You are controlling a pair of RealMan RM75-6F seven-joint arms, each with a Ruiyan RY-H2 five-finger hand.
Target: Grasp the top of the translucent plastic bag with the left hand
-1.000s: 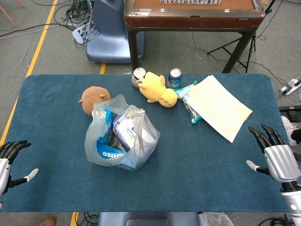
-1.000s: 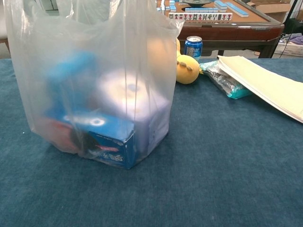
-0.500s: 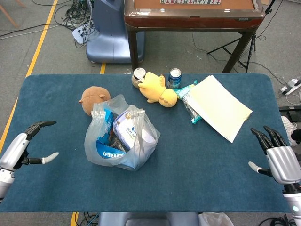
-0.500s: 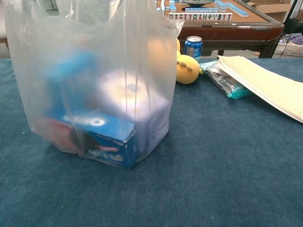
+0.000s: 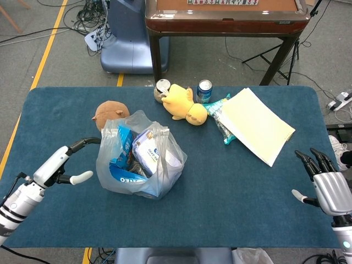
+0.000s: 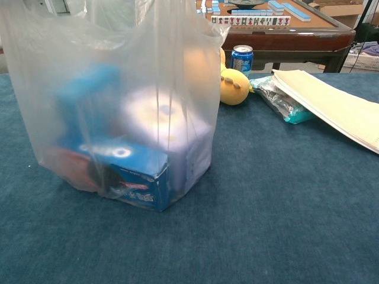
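From the head view I see the blue table point(image 5: 231, 181) on grey floor; my left hand point(image 5: 66, 162) is spread, empty, beside the translucent plastic bag point(image 5: 140, 162) at centre-left. From the chest view, that bag point(image 6: 118, 100) looms cloudy, boxes inside.

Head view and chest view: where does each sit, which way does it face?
Head view: high, looking down on the table; the left hand by the plastic bag and the right hand show.
Chest view: low at the table's near edge, facing straight across; none of the robot's body shows.
Shared: the bag, the yellow plush, the blue can.
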